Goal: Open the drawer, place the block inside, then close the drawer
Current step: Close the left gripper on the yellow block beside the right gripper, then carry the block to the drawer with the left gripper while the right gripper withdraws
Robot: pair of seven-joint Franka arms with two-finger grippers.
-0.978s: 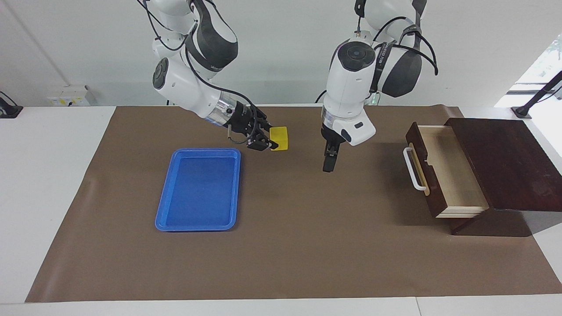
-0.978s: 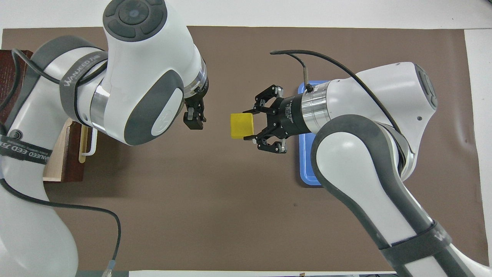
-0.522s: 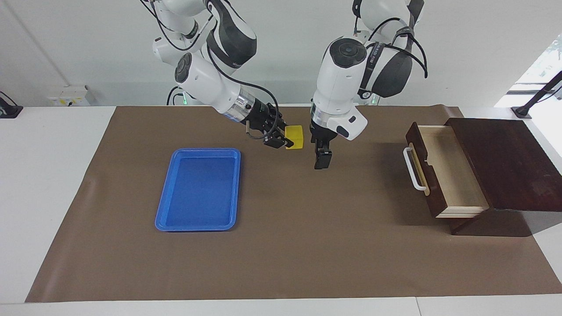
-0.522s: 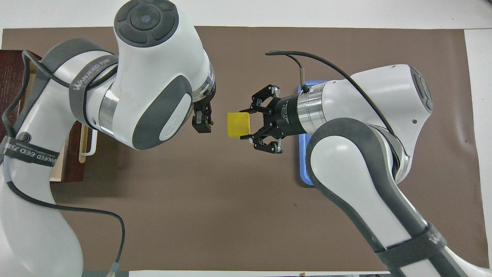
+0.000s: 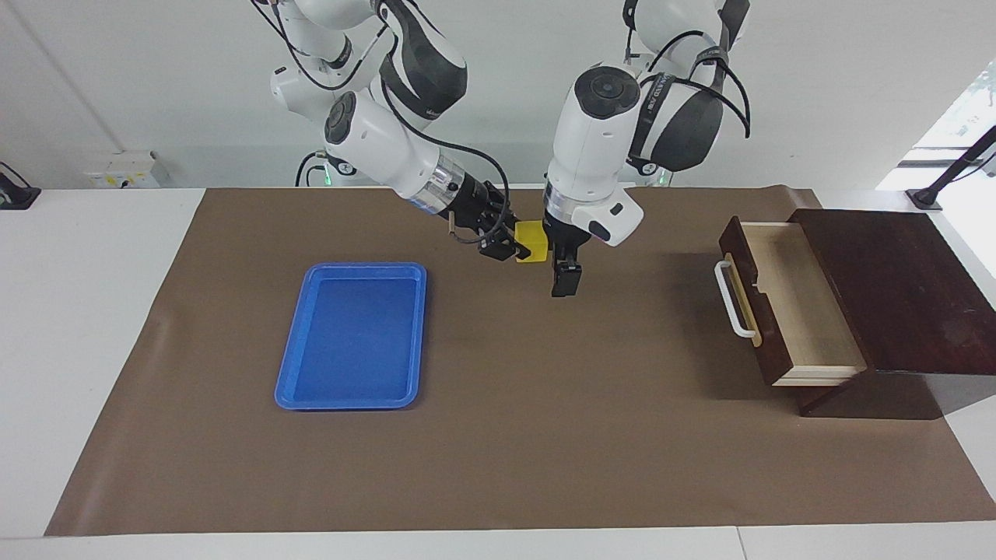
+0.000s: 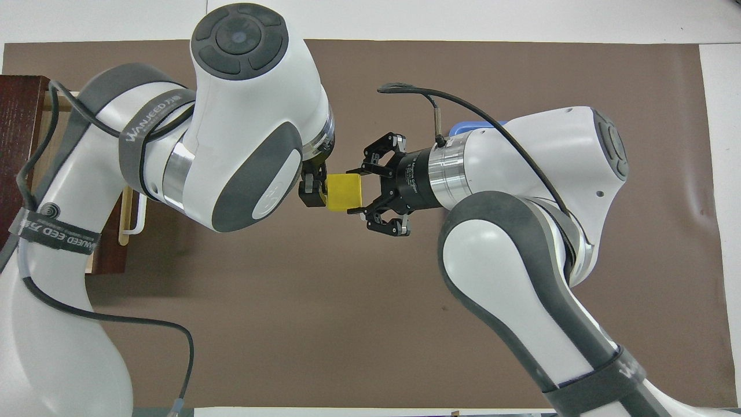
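Handover geometry governs this moment: the small bright yellow cube block [image 5: 531, 240] hangs in the air over the middle of the brown-covered worktop [image 5: 513, 435], clamped sideways between the fingers of the right gripper [image 6: 354, 193], which slants downward and points toward the left arm's end. The left gripper [image 5: 566, 281] hangs upright just beside the block on that same side; in the overhead view its black tip meets the cube's free face, its fingers are parted, but whether they truly touch cannot be told.

The dark brown wooden drawer [image 5: 786, 299], with its white bar handle, already stands pulled out at the left arm's end, its pale interior bare and facing up. It lies well apart from the block, on the left gripper's side, so the left arm is the better placed to carry the cube there. Open mat runs between them. The flat blue plastic tray [image 5: 354, 336] sits toward the right arm's end, clear of that path.
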